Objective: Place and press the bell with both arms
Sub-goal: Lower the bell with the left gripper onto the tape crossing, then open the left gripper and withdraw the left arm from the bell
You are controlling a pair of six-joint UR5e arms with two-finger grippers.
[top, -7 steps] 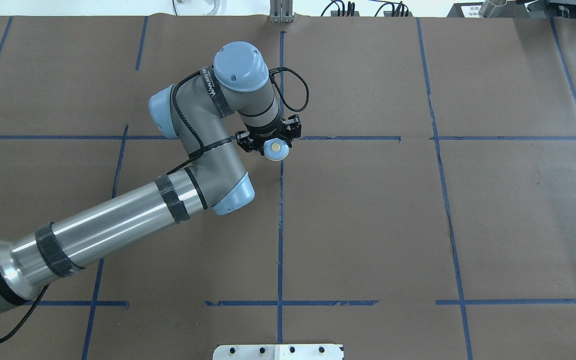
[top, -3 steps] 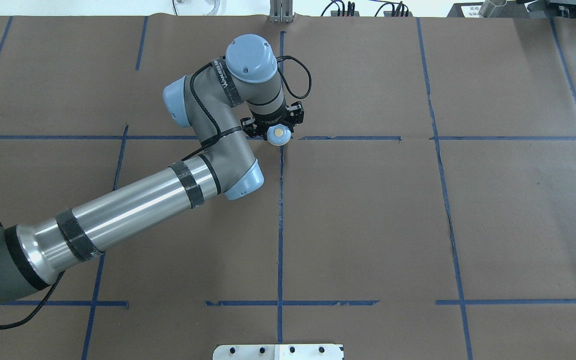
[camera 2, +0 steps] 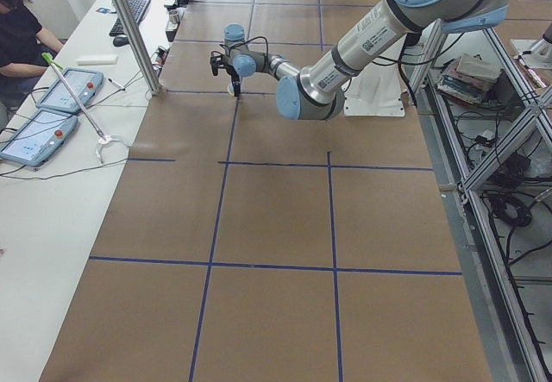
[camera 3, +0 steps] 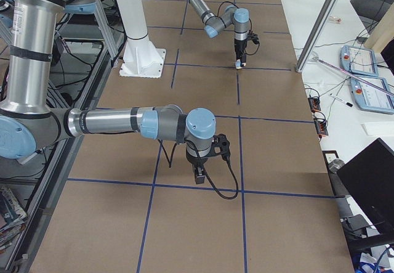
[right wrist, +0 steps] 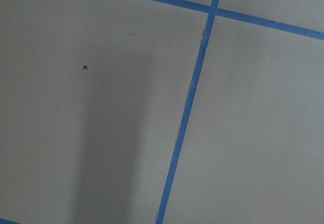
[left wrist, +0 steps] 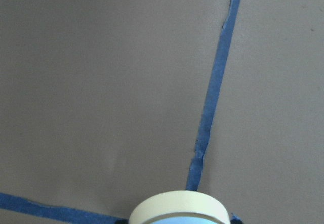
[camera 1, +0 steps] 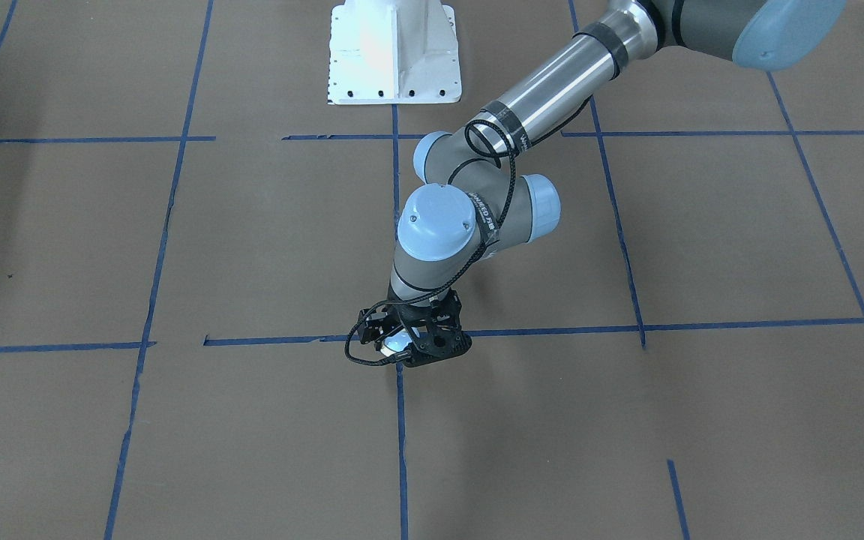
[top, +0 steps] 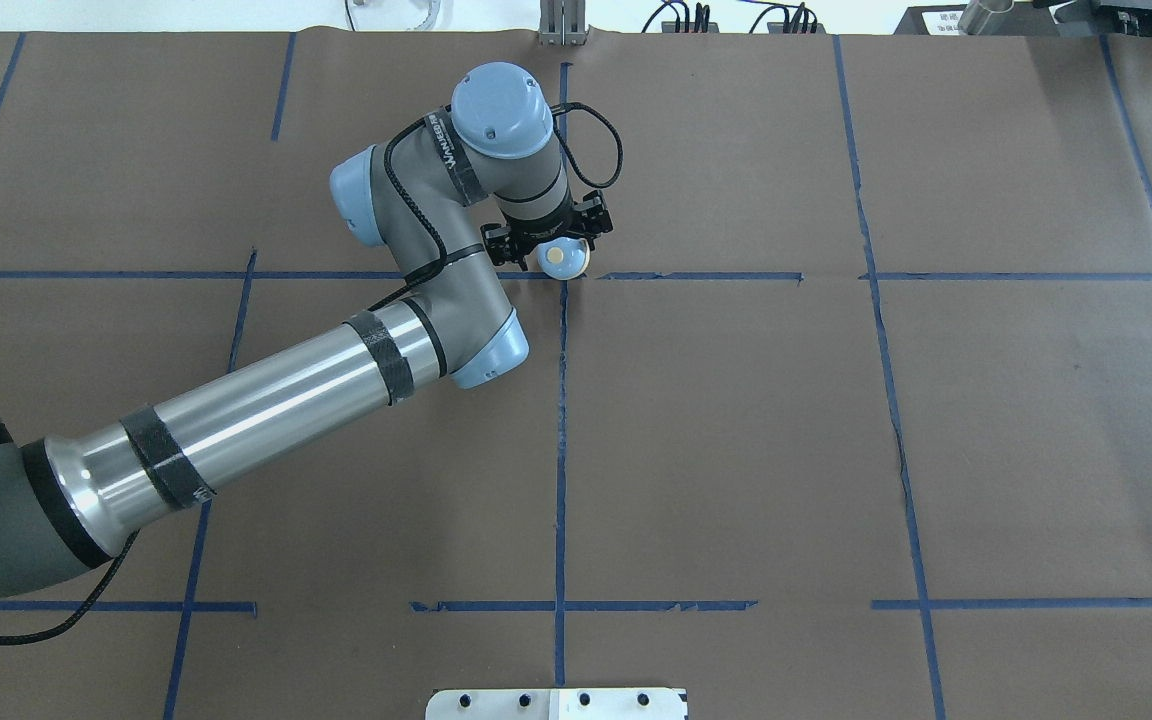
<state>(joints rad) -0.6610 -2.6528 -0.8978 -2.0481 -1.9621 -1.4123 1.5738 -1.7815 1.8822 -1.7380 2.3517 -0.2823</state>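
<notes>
Overhead exterior, upper centre: bell [top: 561, 258] on table just under open jaws of left arm [top: 266, 410], near blue tape [top: 696, 276] crossing. Right arm [camera 3: 117, 122] jaws: cannot tell.

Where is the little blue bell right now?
In the overhead view the bell is on the table just under the open left gripper, mid-table toward the far side, right at a crossing of blue tape lines.
</notes>
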